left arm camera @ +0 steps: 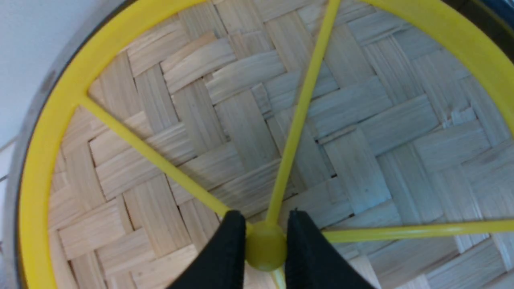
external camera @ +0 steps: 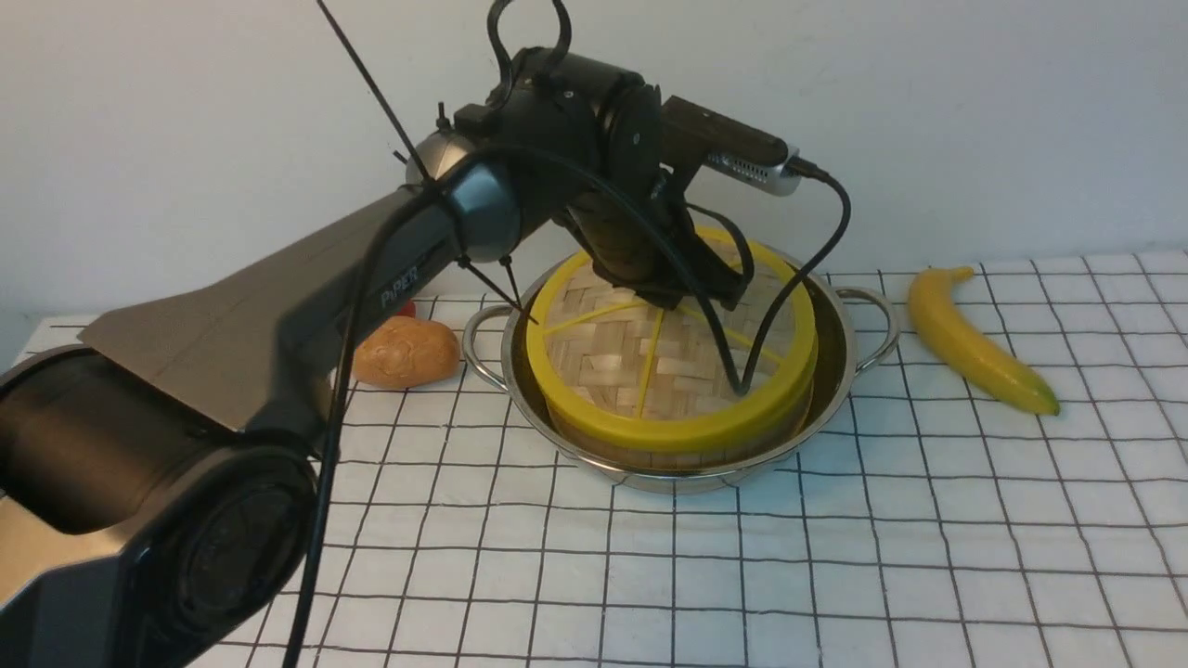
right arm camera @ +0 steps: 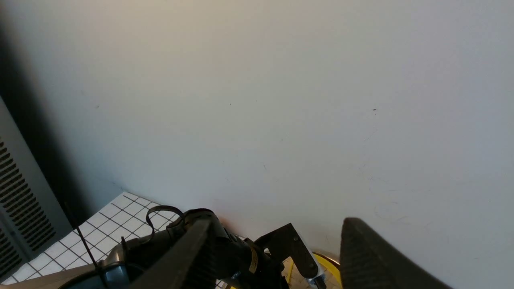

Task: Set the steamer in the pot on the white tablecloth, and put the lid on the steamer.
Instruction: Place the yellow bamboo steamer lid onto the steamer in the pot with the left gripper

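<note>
Black "PiPER" arm (external camera: 278, 315), claw (left arm camera: 266, 218) on lid (left arm camera: 241, 108)

plain white wall (external camera: 186, 111) behind, grey vented panel (right arm camera: 16, 208) alongside.

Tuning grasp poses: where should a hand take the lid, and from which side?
The centre knob, from straight above. The lid lies flat on the steamer in the pot, so its rim is hemmed in. The left hand pinches that knob now.
</note>
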Controlling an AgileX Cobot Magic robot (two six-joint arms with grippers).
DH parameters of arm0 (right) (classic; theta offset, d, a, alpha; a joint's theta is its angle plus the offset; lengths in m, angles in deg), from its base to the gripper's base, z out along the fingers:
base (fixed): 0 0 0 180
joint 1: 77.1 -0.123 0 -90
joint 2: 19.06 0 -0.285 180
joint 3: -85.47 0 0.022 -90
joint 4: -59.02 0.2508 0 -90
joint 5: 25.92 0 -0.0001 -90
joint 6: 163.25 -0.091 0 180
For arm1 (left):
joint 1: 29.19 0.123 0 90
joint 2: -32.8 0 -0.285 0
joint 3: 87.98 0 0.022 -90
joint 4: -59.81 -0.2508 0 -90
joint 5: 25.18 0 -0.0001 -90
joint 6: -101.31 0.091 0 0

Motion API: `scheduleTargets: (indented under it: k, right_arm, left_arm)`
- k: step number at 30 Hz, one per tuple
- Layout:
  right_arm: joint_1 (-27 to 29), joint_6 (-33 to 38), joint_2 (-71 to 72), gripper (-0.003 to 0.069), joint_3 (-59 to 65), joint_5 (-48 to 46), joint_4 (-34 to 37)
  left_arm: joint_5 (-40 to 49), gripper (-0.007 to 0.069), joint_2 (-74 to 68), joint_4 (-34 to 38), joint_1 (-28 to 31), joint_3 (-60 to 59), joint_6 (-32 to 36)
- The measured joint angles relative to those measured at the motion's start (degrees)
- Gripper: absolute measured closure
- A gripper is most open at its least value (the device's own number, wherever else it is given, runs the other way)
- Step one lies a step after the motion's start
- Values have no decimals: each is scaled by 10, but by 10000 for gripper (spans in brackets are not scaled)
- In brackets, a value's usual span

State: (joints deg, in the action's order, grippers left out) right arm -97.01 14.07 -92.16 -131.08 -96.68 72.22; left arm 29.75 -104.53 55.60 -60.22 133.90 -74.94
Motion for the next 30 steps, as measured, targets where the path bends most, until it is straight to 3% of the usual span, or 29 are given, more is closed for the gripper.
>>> scheduleTargets:
  k: [30]
  right_arm:
    - [0,0,0,242,0,0,0]
  left_arm:
    - [-32,508,-8,-37,-20,2,-2]
